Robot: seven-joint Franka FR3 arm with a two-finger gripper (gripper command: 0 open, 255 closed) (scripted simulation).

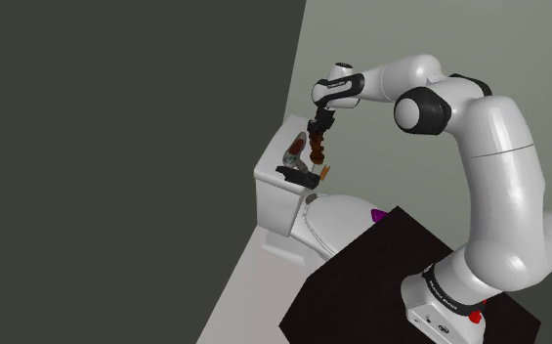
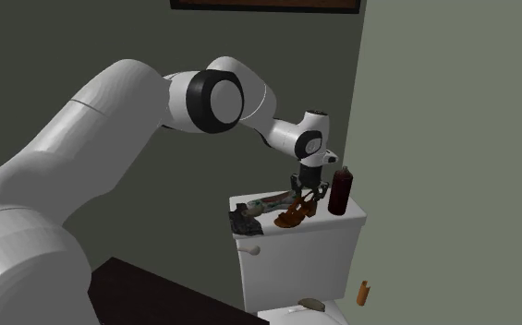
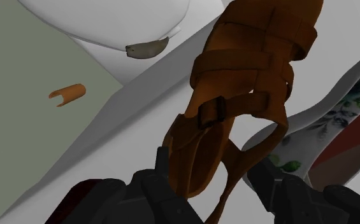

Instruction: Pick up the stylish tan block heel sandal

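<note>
Black two-finger gripper (image 3: 211, 164) is open around the heel end of the tan-brown strappy block-heel sandal (image 3: 248, 83), fingers (image 3: 156, 181) standing wide apart on either side of the shoe's back. The sandal is sitting at the white toilet tank lid (image 2: 353, 220), touching or just above it, I cannot tell. Dark lettering on the white arm (image 1: 488, 147) is showing too small to read. The sandal's long axis is running away from the fingers, toe farthest; in the second exterior view its toe is pointing left, heel near a dark brown bottle (image 2: 341, 191).
</note>
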